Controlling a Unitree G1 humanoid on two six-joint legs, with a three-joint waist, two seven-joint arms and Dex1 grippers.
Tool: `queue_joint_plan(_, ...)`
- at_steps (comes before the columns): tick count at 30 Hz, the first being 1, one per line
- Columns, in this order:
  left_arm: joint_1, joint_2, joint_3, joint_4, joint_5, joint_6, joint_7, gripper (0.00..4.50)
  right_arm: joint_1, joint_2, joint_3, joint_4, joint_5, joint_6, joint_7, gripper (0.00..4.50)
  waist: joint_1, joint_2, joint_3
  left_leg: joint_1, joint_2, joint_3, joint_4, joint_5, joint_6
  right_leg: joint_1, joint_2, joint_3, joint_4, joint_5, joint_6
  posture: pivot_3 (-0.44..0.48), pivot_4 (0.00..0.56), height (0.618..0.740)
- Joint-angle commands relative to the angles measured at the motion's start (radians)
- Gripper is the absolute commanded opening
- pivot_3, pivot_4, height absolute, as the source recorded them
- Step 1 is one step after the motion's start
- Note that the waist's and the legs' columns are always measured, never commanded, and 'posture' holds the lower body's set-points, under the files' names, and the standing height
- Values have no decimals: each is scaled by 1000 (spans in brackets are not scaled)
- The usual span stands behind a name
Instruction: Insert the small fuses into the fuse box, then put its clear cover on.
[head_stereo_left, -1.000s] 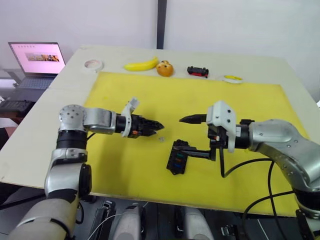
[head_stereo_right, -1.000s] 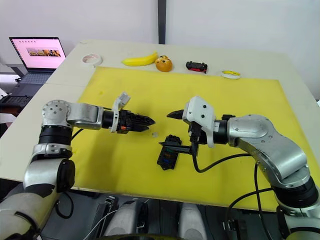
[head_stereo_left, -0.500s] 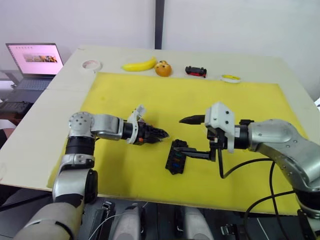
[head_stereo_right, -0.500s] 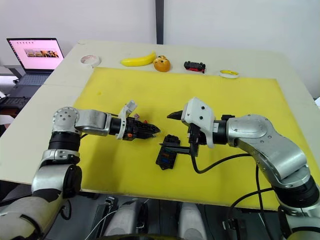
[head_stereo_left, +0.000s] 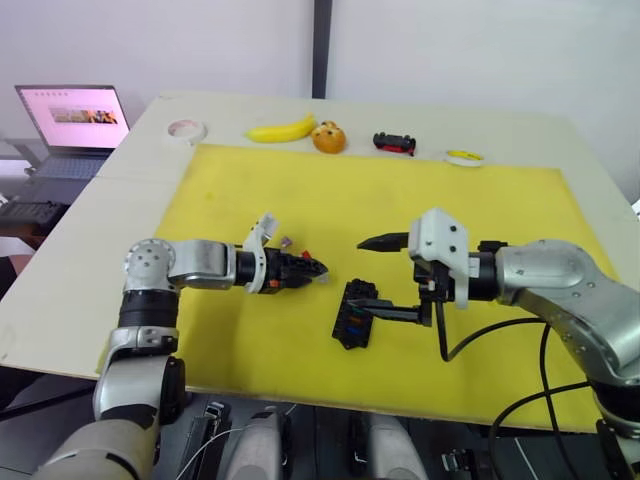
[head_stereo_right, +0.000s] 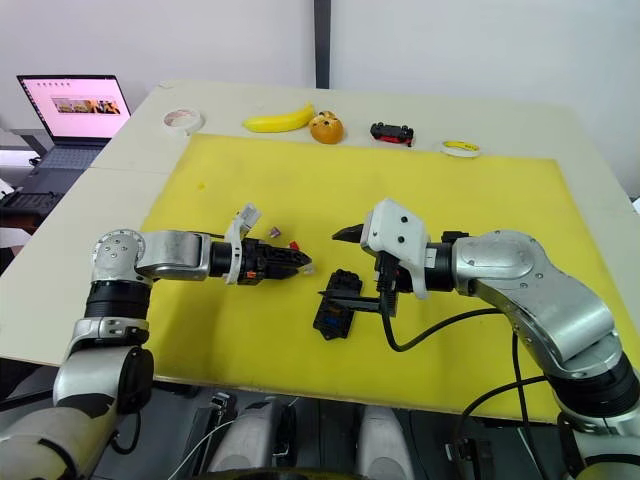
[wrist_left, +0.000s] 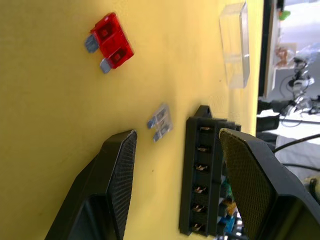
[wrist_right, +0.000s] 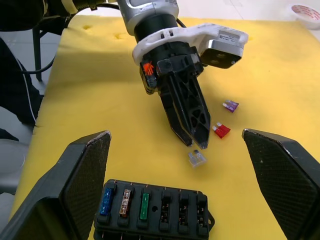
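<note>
Change: left end effector (wrist_right: 192, 131) has pulled back slightly; red fuse (wrist_left: 111, 44) and purple fuse (wrist_right: 230, 105) now uncovered.
Left fingers: spread, tips over clear fuse (wrist_left: 160, 122).
Right end effector (head_stereo_left: 372, 272): spread wide, straddling fuse box (wrist_right: 152, 214).
Clear cover (wrist_left: 235, 44): apart on yellow mat (head_stereo_left: 300, 190).

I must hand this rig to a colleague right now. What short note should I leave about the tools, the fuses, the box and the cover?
Left tool: open, low over the mat, tips beside the clear fuse.
Right tool: open wide, at the fuse box.
Done: blue fuse, amber fuse and green fuse sit in one row of the box.
To do: insert the clear fuse, red fuse and purple fuse, all loose on the mat; then fit the clear cover, which lies off the box.
</note>
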Motion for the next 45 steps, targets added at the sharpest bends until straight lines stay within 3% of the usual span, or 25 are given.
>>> queue_joint_plan(1, -15, -18, -10, -16, -19, -21, -6, 2781, -16, -7, -11, -31, -1, -13, 3, 4500, -1, 0, 0, 0, 0, 0, 0, 0, 0, 0, 0, 0, 0, 0, 0, 0, 150, 737)
queue_joint_plan(19, 53, -4, -38, -31, 44, 2, -52, 2781, -3, -8, -13, -46, -8, -8, -8, 4500, -3, 0, 0, 0, 0, 0, 0, 0, 1, 0, 1, 0, 0, 0, 0, 0, 150, 737)
queue_joint_plan(45, 33, -155, 35, 27, 207, -19, -125, 2781, 13, -12, -10, -60, -29, -8, -15, 4500, 27, 0, -1, 0, -3, 0, 0, -3, 6, 2, -1, 0, -1, 0, 0, 0, 150, 737)
